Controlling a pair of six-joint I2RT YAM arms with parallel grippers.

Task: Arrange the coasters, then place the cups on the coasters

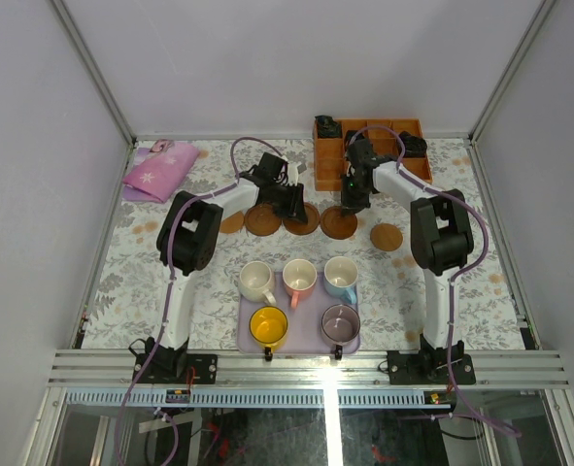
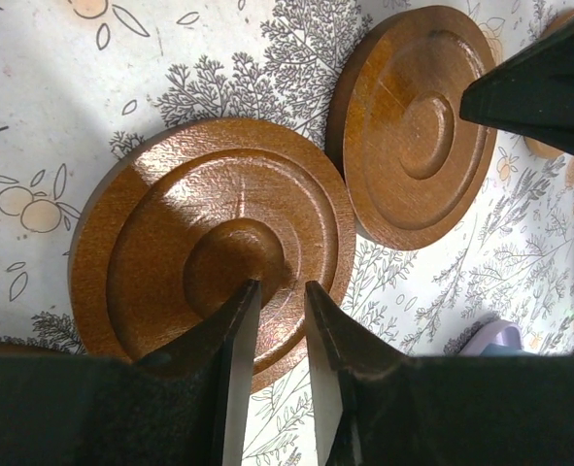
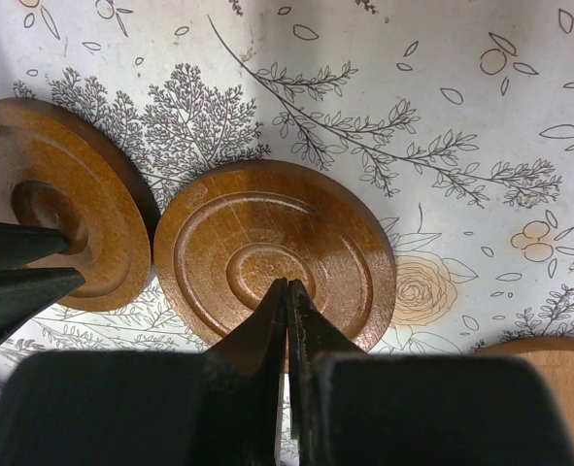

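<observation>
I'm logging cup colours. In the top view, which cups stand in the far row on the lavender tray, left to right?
cream-white cup → pink cup → light blue cup

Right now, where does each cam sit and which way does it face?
Top external: above and behind the bases, looking down on the table; left arm and right arm show whole, cups on the tray nearest.
Left wrist: on the left arm, looking down past the left gripper, jaws slightly apart, at the middle coaster.
Right wrist: on the right arm, looking down past the shut right gripper at the next coaster.
Shared: both wrist views hold those two coasters; each catches the other gripper's fingers.
</observation>
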